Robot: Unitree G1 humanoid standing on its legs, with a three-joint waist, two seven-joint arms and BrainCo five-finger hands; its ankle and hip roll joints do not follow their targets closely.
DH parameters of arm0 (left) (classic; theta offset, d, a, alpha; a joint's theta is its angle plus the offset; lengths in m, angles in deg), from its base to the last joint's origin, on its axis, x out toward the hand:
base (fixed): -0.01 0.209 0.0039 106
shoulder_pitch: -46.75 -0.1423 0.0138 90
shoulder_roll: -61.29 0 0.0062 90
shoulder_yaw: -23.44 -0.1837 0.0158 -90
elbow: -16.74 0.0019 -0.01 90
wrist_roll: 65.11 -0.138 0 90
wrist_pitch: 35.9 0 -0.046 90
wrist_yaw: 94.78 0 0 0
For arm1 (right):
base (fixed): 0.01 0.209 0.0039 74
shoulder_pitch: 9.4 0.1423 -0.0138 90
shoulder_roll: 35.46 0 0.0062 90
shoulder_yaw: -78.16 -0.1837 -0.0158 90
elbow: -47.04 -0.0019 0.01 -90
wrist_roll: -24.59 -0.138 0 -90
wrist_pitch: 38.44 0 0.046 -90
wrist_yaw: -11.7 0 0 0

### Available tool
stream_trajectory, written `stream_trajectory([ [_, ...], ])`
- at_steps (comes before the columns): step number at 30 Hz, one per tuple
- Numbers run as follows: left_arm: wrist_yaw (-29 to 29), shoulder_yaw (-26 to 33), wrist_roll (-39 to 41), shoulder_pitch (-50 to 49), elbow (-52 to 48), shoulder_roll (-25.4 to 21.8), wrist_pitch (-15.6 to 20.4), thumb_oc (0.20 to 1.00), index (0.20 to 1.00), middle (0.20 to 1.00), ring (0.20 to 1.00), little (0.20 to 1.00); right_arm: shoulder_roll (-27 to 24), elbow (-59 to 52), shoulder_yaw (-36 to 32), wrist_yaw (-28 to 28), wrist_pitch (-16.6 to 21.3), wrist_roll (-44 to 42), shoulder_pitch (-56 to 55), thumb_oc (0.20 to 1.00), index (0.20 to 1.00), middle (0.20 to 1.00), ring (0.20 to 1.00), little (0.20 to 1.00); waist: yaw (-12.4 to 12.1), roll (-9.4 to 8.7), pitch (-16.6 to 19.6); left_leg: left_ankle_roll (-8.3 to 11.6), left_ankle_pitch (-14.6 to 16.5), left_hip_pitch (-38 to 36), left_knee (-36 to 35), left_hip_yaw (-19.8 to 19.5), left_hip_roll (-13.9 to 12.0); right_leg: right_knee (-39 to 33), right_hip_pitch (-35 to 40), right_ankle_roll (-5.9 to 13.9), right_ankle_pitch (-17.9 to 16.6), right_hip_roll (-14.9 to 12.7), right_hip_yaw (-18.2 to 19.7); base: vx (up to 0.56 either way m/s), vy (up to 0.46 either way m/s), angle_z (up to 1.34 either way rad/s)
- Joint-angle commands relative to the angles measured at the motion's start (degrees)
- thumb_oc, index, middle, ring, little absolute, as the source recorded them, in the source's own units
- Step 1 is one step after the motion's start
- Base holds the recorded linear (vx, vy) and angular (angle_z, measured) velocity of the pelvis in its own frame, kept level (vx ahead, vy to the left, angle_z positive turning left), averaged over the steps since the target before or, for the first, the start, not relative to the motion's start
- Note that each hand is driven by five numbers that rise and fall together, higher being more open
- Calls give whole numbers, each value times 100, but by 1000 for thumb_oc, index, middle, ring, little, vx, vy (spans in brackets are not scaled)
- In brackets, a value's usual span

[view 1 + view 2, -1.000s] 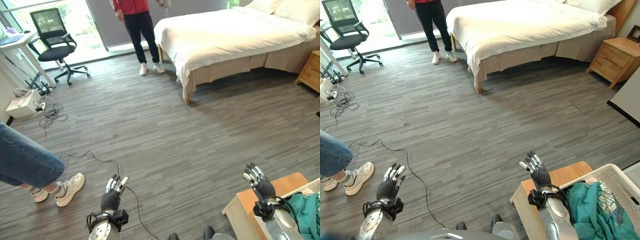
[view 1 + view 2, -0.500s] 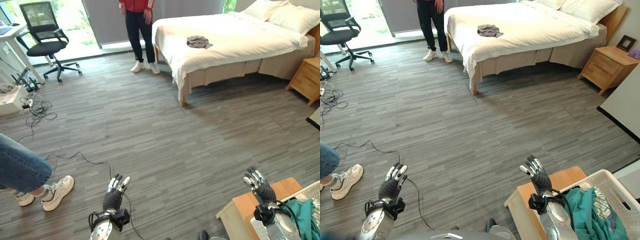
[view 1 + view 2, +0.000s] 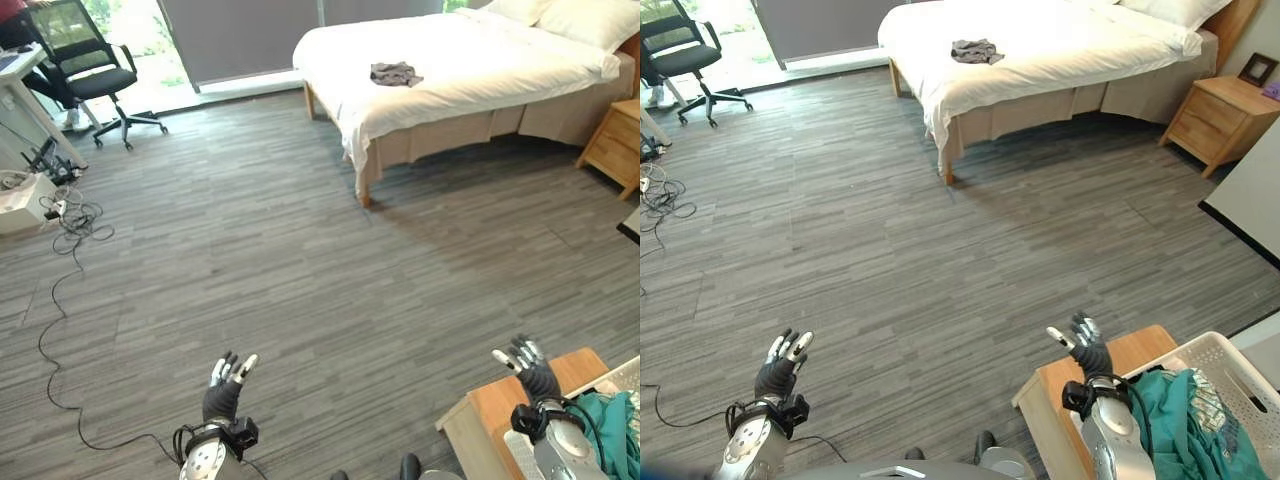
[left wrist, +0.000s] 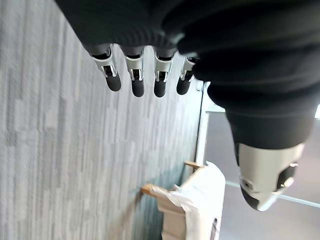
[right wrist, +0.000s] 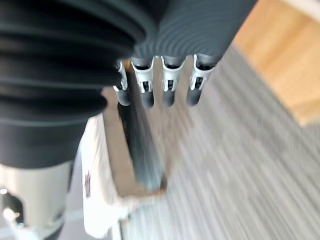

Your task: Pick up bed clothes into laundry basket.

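A crumpled grey garment (image 3: 396, 73) lies on the white bed (image 3: 470, 70) at the far side of the room. A white laundry basket (image 3: 1228, 362) stands at my lower right on a low wooden table (image 3: 1135, 352), with teal clothes (image 3: 1185, 410) in it. My left hand (image 3: 224, 389) hangs open low at the left over the floor, holding nothing. My right hand (image 3: 532, 369) is open above the wooden table, next to the basket, fingers straight and empty. Both hands are far from the bed.
A wooden nightstand (image 3: 1220, 110) stands right of the bed. An office chair (image 3: 85, 75) and a desk (image 3: 25, 95) are at the far left, with cables (image 3: 75, 215) and a white box (image 3: 25, 205) on the floor there. Grey plank floor (image 3: 280, 250) stretches between me and the bed.
The view has shifted. The person in jeans at my left has gone from view, and the person by the bed has moved to the far left, behind the office chair. Both hands stay open and low.
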State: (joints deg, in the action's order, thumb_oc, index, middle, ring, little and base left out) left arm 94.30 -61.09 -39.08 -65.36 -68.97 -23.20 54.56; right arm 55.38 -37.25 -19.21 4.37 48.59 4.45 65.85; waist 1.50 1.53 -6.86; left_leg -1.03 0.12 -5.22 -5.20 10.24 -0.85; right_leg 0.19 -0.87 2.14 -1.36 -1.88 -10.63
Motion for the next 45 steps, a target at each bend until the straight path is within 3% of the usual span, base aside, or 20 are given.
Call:
stream_trajectory([
  [1,132,347,-300,337,-183,-468,283,1000,1000,1000,1000,1000,-11,-134,-73,-116,367,55,510,1000,1000,1000,1000,1000,50,-297,-268,309,107,12,20,-402,-363,-171,422,377,406,-215,430,-31,-40,1],
  [3,178,392,-286,392,-217,-495,320,1000,1000,1000,1000,1000,-3,-121,-93,-131,400,-42,536,1000,1000,1000,1000,1000,26,-317,-346,311,74,12,90,-411,-430,-13,349,321,494,-194,423,-33,-86,0],
  [7,220,428,-152,553,-253,-484,378,1000,1000,1000,1000,1000,-22,-74,-168,-149,538,-368,616,1000,1000,1000,1000,1000,-69,-457,-637,412,324,653,1438,-501,-464,205,303,162,655,-237,358,-58,-132,1],
  [11,108,217,23,653,-203,-369,390,1000,1000,1000,1000,1000,-162,-83,-367,-178,630,-473,558,1000,1000,1000,1000,1000,-187,-568,-942,633,-260,1948,4369,-898,-336,301,570,-161,893,-268,247,29,-166,36],
  [14,46,103,42,682,-169,-343,319,1000,1000,1000,1000,1000,-140,-28,-544,-339,646,-489,539,1000,1000,1000,1000,1000,-229,-504,-861,537,-368,2355,2889,-790,-577,135,937,-125,1144,-310,155,320,25,11],
  [17,121,96,28,700,-152,-366,347,1000,1000,1000,1000,1000,-144,67,-511,-402,761,-642,605,1000,1000,1000,1000,1000,-455,-352,-838,649,-953,2576,680,-1035,-678,-23,1293,8,1374,-339,268,422,123,16],
  [20,230,242,-48,637,20,-352,369,1000,1000,1000,1000,1000,-190,125,-455,-459,698,-489,699,1000,1000,1000,1000,1000,-558,-297,-625,817,-1259,2723,392,-969,-669,-243,1694,187,1449,-524,392,472,196,16],
  [23,271,426,-51,458,51,-309,392,1000,1000,1000,1000,1000,48,-52,-377,-318,650,-506,669,1000,1000,1000,1000,1000,-670,-306,-371,652,-1215,2605,886,-825,-610,-183,1814,399,1456,-786,477,507,283,-51],
  [25,291,462,-72,374,75,-368,371,1000,1000,1000,1000,1000,262,-65,-258,-291,680,-635,696,1000,1000,1000,1000,1000,-779,-428,-307,400,-751,2646,1512,-673,-398,437,1638,590,948,-1258,559,498,394,-50],
  [26,343,438,-88,428,29,-506,327,1000,1000,1000,1000,1000,410,-32,-46,-308,706,-845,835,1000,1000,1000,1000,1000,-763,-435,-409,201,-481,2417,1539,-584,-274,1474,1163,528,76,-1491,753,368,361,-70],
  [27,343,441,-87,434,29,-506,326,1000,1000,1000,1000,1000,410,-28,-46,-308,708,-846,842,1000,1000,1000,1000,1000,-801,-426,-388,192,-505,2433,1516,-551,-301,1477,1105,533,49,-1480,803,330,403,-94],
  [29,327,463,-130,476,-83,-665,308,1000,1000,1000,1000,1000,372,-92,250,-211,608,-630,915,1000,1000,1000,1000,1000,-627,-172,-660,-215,-169,1651,1243,-414,-46,3407,255,332,-1013,-1907,559,369,590,-44],
  [30,327,467,-131,477,-85,-662,307,1000,1000,1000,1000,1000,371,-95,252,-212,605,-628,918,1000,1000,1000,1000,1000,-633,-187,-673,-222,-175,1633,1229,-397,-29,3436,244,342,-1002,-1926,585,368,570,17],
  [33,307,469,-267,533,-156,-774,286,1000,1000,1000,1000,1000,404,-34,384,-109,558,-581,862,1000,1000,1000,1000,1000,-325,-28,-854,-336,-91,1044,787,-551,-8,4382,-681,336,-442,-1445,703,388,303,-6],
  [34,231,439,-308,626,-177,-806,294,1000,1000,1000,1000,1000,403,-12,394,-19,516,-596,790,1000,1000,1000,1000,1000,-184,-10,-932,-317,-15,688,540,-545,37,4051,-1273,331,-59,-1177,339,730,258,-35],
  [35,138,437,-316,684,-176,-829,300,1000,1000,1000,1000,1000,381,26,341,47,495,-600,703,1000,1000,1000,1000,1000,-5,-18,-1007,-222,142,290,344,-599,84,3052,-1561,360,108,-820,-24,738,201,2],
  [36,118,426,-314,683,-177,-832,289,1000,1000,1000,1000,1000,363,8,320,39,477,-602,651,1000,1000,1000,1000,1000,45,-16,-1034,-193,198,144,295,-623,100,2763,-1531,400,115,-758,-74,708,49,3],
  [38,54,505,-397,679,-50,-701,252,1000,1000,1000,1000,1000,494,50,154,66,515,-897,549,1000,1000,1000,1000,1000,285,-153,-892,-44,567,-527,20,-793,275,334,-1730,646,-410,-206,-330,809,-21,69],
  [41,5,599,-583,529,-12,-650,283,1000,1000,1000,1000,1000,317,-11,189,170,461,-661,431,1000,1000,1000,1000,1000,146,-154,-644,141,804,-863,22,-717,150,-30,-1368,628,-406,-391,-1311,608,-74,62],
  [45,-5,511,-478,454,21,-491,276,1000,1000,1000,1000,1000,296,57,160,161,483,-776,426,1000,1000,1000,1000,1000,201,-101,-435,349,717,-939,735,-708,-89,207,-1043,278,-180,-259,-1324,423,-100,-6],
])
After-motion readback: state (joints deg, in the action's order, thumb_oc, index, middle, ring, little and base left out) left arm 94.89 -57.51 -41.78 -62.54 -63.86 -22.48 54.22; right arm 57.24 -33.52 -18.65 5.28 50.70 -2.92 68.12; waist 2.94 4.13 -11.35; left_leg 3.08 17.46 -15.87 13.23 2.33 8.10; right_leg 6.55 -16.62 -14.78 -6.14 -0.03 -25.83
